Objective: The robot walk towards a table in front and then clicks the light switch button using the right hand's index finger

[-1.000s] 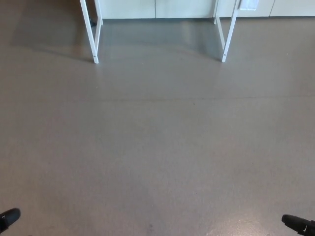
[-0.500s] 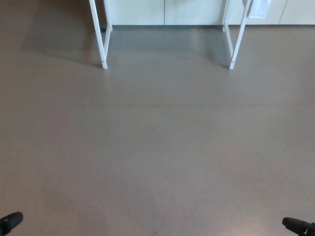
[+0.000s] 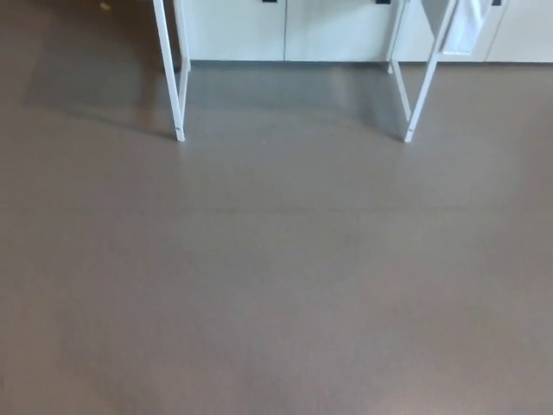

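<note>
Grey-brown floor (image 3: 276,277) fills nearly the whole head view. Neither hand shows, so whether their fingers are spread or closed cannot be told. White desk legs (image 3: 170,78) stand at the top, before pale cabinet fronts (image 3: 285,30). No light switch can be made out.

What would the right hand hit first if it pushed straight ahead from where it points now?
Cannot say: neither hand shows in the head view, so its direction is unknown. Ahead lies bare grey floor, then the white table legs, with cabinet fronts behind them. No switch is visible.
</note>
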`<state>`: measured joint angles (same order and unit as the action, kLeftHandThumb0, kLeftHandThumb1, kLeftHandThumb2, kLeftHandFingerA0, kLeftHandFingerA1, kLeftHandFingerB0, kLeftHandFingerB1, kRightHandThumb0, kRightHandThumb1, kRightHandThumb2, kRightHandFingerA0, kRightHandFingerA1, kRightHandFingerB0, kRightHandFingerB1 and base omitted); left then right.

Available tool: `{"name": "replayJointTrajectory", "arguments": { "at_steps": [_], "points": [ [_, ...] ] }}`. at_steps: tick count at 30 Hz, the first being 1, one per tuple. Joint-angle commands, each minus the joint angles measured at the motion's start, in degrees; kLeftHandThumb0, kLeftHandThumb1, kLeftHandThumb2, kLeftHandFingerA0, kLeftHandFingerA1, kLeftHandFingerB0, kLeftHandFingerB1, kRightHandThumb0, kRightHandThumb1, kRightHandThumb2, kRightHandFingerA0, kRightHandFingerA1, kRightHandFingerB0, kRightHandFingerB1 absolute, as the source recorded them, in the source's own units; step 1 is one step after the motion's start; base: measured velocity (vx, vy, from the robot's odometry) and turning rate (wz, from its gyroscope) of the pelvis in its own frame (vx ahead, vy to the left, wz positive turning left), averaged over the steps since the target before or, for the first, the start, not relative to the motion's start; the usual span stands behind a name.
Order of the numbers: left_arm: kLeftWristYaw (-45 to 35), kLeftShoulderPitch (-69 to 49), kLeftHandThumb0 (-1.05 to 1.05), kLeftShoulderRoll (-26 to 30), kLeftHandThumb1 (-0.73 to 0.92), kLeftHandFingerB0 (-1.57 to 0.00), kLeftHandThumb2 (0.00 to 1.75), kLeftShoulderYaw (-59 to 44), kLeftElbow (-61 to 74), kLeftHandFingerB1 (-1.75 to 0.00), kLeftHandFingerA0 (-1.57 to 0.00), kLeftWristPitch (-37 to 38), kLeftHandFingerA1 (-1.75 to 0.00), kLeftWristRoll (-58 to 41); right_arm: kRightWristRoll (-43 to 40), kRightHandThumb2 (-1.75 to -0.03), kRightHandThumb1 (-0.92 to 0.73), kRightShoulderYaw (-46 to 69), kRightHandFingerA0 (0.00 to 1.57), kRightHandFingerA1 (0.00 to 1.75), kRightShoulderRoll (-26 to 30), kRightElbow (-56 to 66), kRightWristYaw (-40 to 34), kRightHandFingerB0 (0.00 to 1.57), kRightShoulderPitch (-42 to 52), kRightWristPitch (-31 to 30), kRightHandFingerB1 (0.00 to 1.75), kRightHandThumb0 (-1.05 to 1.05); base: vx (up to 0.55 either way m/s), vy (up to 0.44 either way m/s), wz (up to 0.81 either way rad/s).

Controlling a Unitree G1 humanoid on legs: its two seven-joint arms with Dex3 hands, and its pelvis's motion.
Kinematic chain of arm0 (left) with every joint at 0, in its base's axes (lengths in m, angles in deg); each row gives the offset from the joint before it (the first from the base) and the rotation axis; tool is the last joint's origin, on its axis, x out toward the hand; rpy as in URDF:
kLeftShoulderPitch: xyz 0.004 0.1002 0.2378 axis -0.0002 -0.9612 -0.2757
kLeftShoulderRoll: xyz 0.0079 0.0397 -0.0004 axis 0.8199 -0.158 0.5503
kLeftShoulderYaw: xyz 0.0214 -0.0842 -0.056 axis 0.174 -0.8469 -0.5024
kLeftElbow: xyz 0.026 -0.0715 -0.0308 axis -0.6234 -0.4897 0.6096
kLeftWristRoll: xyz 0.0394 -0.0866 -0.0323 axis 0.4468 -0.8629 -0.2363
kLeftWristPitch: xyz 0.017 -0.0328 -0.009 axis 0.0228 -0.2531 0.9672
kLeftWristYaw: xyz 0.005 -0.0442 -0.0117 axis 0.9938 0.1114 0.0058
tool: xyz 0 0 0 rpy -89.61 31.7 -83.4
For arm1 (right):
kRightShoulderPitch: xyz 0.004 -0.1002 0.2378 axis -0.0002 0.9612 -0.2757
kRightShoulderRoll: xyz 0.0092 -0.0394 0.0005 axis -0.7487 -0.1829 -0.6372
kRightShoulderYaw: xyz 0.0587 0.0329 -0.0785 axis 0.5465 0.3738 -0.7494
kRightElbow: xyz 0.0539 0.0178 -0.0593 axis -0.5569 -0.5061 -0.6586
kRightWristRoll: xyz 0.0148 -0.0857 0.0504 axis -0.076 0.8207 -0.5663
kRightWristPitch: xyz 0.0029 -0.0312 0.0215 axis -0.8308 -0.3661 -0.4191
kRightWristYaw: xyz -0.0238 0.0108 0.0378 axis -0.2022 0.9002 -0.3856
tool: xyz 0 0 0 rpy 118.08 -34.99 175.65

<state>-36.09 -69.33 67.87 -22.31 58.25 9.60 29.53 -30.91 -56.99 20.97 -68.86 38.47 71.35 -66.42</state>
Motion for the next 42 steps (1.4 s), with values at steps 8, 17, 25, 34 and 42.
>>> {"name": "replayJointTrajectory", "arguments": {
  "at_steps": [8, 17, 25, 34, 42],
  "points": [
    [-3.13, -0.24, -0.16, 1.31, 0.43, -0.22, 0.87, 0.71, -5.02, -0.51, -0.41, 8.29, -0.61, 1.71, 2.02, -0.61, -0.21, -1.33, 0.99, 0.53, 1.6, -6.89, 0.6, 0.71, 0.66, 11.8, 0.49, -0.65, 0.22, -0.25, 0.41],
    [-3.19, -0.78, -0.17, 1.36, 0.44, -0.21, 0.88, 1.26, -4.31, -0.51, -0.42, 9.09, -0.61, 2.61, 3.23, -0.63, -0.27, -1.76, 1.02, 0.54, 2.56, -10.72, -0.62, 0.72, -0.57, 14.75, 0.47, -0.64, 0.3, 0.073, -0.13],
    [-2.56, 0.12, -0.19, 1.75, 0.61, -0.34, 0.57, 1.27, -3.72, -0.38, -0.52, 7.66, -0.47, 1.93, 3.81, -0.52, -0.34, -2.57, 1.03, 0.5, 2.84, -10.12, -0.95, 0.73, -0.97, 15.29, 0.43, -0.58, 0.33, 0.222, -0.38],
    [-2.53, 0.07, -0.15, 2.03, 0.45, -0.22, 0.89, 1.93, -3.07, -0.51, -0.43, 8.58, -0.62, 2.67, 4.53, -0.53, -0.34, -3.07, 1.04, 0.5, 2.93, -9.17, -1.47, 0.73, -0.74, 15.18, 0.43, -0.59, 0.39, -0.061, 0.18],
    [-2.6, 0.76, -0.18, 1.99, 0.64, -0.35, 0.58, 2.02, -3.87, -0.39, -0.52, 9.04, -0.48, 2.64, 4.81, -0.65, -0.25, -3.7, 0.98, 0.54, 3.09, -9.59, -1.98, 0.7, -1.33, 15.71, 0.48, -0.68, 0.42, -0.066, 0.16]
  ]
}}
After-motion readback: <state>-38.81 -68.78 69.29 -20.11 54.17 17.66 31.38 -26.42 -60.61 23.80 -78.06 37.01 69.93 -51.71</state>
